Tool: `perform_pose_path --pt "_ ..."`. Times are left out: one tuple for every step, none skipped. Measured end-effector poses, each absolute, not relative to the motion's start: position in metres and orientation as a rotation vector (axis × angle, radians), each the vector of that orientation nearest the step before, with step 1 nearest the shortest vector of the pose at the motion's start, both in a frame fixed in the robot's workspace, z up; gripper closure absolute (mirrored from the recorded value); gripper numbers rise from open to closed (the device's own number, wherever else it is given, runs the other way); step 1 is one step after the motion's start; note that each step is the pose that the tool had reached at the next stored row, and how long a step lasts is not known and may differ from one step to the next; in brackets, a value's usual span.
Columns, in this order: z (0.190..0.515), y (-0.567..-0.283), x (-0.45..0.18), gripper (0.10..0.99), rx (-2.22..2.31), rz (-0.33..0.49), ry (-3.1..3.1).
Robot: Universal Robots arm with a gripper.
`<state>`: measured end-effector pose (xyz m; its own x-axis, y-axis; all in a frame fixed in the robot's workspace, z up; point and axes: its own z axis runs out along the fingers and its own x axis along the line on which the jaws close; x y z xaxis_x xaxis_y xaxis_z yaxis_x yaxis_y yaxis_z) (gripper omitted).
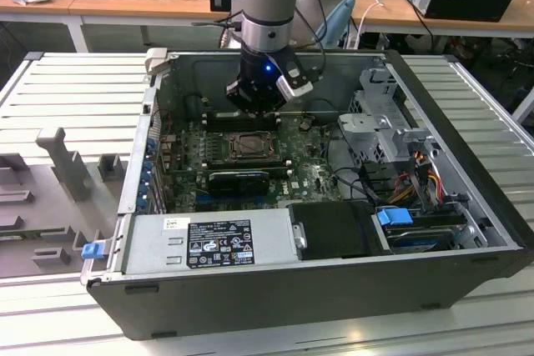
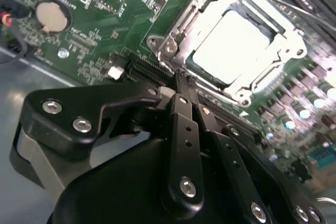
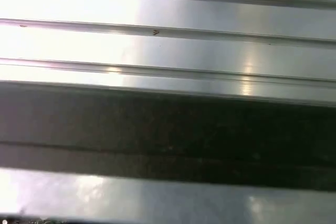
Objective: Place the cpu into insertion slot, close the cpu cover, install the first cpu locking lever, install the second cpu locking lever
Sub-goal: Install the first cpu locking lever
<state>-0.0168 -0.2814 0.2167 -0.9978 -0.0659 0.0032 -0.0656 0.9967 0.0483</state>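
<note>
Second wrist view: my black gripper point(image 2: 181, 85), fingers pressed together and empty, sits at seven o'clock of the pale silvery square cpu point(image 2: 236, 45), seated under the thin metal cpu cover point(image 2: 181, 30).

Even, diffuse room light fills the exterior view, and the inside of the computer case point(image 1: 467, 164) lies in softer shade. A small blue light glows on the arm's wrist point(image 1: 267, 68). In the second wrist view the cpu point(image 2: 233, 45) is blown out to near white by glare, while the gripper point(image 2: 181, 85) in the foreground stays dark and slightly soft. The first wrist view shows blurred ribbed metal point(image 3: 168, 45) with 2 bright washed patches beside a dark band.
</note>
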Motion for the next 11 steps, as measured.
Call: perform_pose_path --pt "0.2195 -0.2814 -0.0168 0.980 0.103 -0.075 -3.134" --pt "0.2195 -0.2816 -0.0168 0.980 0.104 -0.076 -3.134" --pt "0.2195 -0.2822 -0.0168 0.980 0.104 -0.076 -3.134" --pt "0.2195 -0.2832 -0.0168 0.980 0.103 -0.075 -3.134" --pt "0.2195 -0.2842 -0.0168 0.980 0.103 -0.075 -3.134" --pt "0.2195 -0.2851 -0.0168 0.980 0.103 -0.075 -3.134" --pt "0.2195 -0.2861 -0.0168 0.980 0.103 -0.075 -3.134" --pt "0.2195 -0.2867 -0.0168 0.980 0.103 -0.075 -3.134" --pt "0.2195 -0.2873 -0.0168 0.980 0.103 -0.075 -3.134" --pt "0.2195 -0.2876 -0.0168 0.980 0.103 -0.075 -3.134" --pt "0.2195 -0.2881 -0.0168 0.980 0.103 -0.075 -3.134"
